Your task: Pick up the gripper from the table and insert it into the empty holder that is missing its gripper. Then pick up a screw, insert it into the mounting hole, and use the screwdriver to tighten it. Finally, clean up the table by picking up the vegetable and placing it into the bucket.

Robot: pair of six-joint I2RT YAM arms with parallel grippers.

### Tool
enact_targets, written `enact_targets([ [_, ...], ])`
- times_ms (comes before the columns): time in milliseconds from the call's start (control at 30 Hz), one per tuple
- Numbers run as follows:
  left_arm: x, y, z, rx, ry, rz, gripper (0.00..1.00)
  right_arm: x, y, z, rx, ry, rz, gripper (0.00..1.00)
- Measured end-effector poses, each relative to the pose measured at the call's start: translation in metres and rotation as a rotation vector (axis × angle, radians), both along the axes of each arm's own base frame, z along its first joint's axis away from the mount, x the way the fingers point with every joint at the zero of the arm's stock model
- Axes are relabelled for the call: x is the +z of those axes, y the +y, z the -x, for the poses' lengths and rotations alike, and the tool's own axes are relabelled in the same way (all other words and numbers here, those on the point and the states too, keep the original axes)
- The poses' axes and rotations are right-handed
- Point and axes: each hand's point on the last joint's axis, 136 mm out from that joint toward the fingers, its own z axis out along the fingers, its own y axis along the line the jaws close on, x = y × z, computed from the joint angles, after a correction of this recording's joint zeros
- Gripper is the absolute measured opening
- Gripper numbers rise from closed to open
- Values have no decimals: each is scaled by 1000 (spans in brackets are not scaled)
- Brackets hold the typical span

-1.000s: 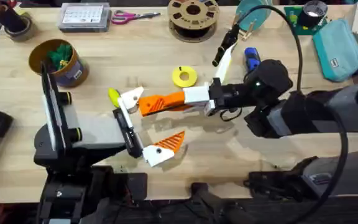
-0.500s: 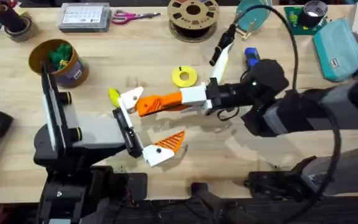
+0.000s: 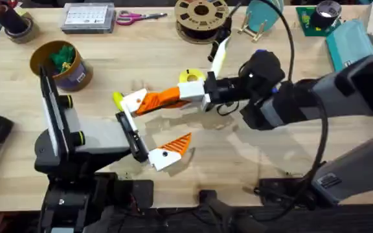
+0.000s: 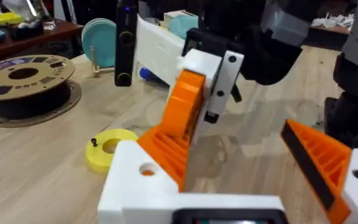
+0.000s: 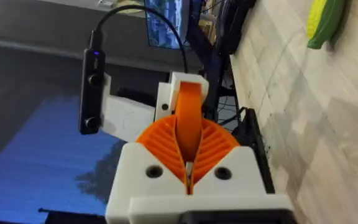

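My right gripper [image 3: 173,97] reaches left across the table, shut on the loose orange ribbed gripper [image 3: 155,99]. The piece's lower end rests at a tilt against the bare white holder [image 3: 135,102] on my left arm's far finger. From the left wrist, the gripper [image 4: 179,118] leans on the holder [image 4: 138,183] beside its hole. My left gripper [image 3: 160,123] is open, its other finger carrying an orange wedge [image 3: 180,144]. The yellow vegetable [image 3: 118,99] lies just left of the holder. A tiny dark screw [image 4: 94,142] sits on a yellow ring [image 4: 107,148]. The bucket [image 3: 60,65] stands far left.
A brown filament spool [image 3: 201,16], scissors [image 3: 135,17] and a clear box [image 3: 88,17] line the back edge. A teal pouch [image 3: 351,48] lies at the back right. A black-and-white camera bar [image 3: 220,48] rises behind the right gripper. Something green is in the bucket.
My right arm moved left and towards the back, carrying the orange gripper up against the holder. It now covers part of the yellow ring. The left arm stayed still.
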Motion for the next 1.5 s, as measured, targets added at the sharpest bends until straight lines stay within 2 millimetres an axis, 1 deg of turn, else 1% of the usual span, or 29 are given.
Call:
enact_targets([
  [167, 0, 0, 0, 1, 2, 1, 986, 0, 7, -6, 24, 3, -2, 9],
  [300, 0, 0, 0, 1, 5, 3, 986, 0, 11, -5, 45, 6, -2, 9],
  [767, 0, 0, 0, 2, 9, 5, 986, -1, 12, -6, 47, 17, 2, 12],
  [800, 0, 0, 0, 3, 9, 5, 985, -1, 12, -6, 48, 20, 3, 43],
  [867, 0, -1, 1, -6, 10, 6, 985, -2, 13, -5, 50, 25, 6, 324],
  [900, 0, -1, 2, -12, 11, 6, 985, -2, 14, -4, 54, 26, 7, 490],
  [1000, 0, -2, 3, -22, 11, 7, 985, -2, 16, -2, 61, 25, 7, 937],
  [1033, 0, -2, 4, -23, 11, 7, 985, -1, 16, -2, 62, 24, 6, 978],
  [1067, 0, -2, 4, -25, 11, 7, 985, -1, 16, -2, 61, 23, 6, 991],
  [1300, 0, -3, 5, -29, 12, 8, 985, -2, 11, -7, 58, 24, 8, 995],
  [1433, 0, -3, 5, -29, 12, 8, 985, -2, -1, -16, 45, 21, 11, 995],
  [1500, 0, -3, 5, -29, 12, 8, 985, 1, -10, -25, 25, 19, 13, 996],
])
